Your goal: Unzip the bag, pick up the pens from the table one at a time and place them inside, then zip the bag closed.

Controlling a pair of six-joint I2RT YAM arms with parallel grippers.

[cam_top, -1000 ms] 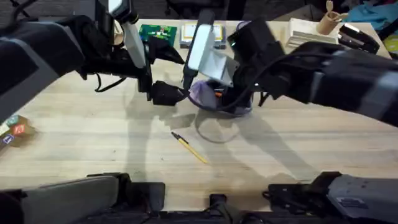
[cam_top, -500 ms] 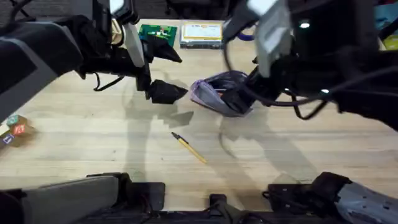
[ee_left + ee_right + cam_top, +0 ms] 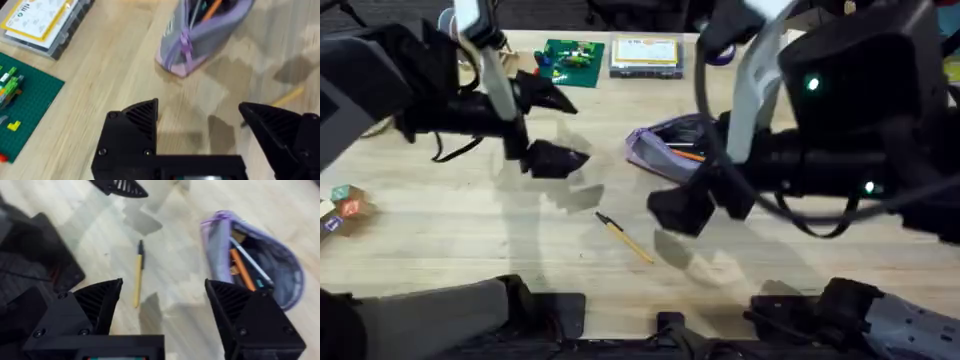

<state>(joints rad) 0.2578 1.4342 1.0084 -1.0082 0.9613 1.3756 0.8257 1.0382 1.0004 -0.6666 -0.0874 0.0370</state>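
The lilac bag (image 3: 667,148) lies unzipped at mid-table, its mouth gaping. An orange pen (image 3: 241,269) lies inside it beside a thin blue stick. The yellow pen (image 3: 624,239) with a black end rests on the table (image 3: 470,240) in front of the bag. My right gripper (image 3: 695,205) hovers open and empty between the bag and the yellow pen (image 3: 138,275), which shows just beyond its fingers (image 3: 100,305). My left gripper (image 3: 558,158) is open and empty, left of the bag (image 3: 200,35) and apart from it.
A green brick plate (image 3: 570,53) and a clear flat box (image 3: 645,55) with yellow contents stand at the back. Small coloured blocks (image 3: 340,205) sit at the left edge. Boxes and a cup crowd the back right corner.
My right gripper has left the bag and come forward and left, above the table near the yellow pen. My left gripper has drawn back to the left, away from the bag.
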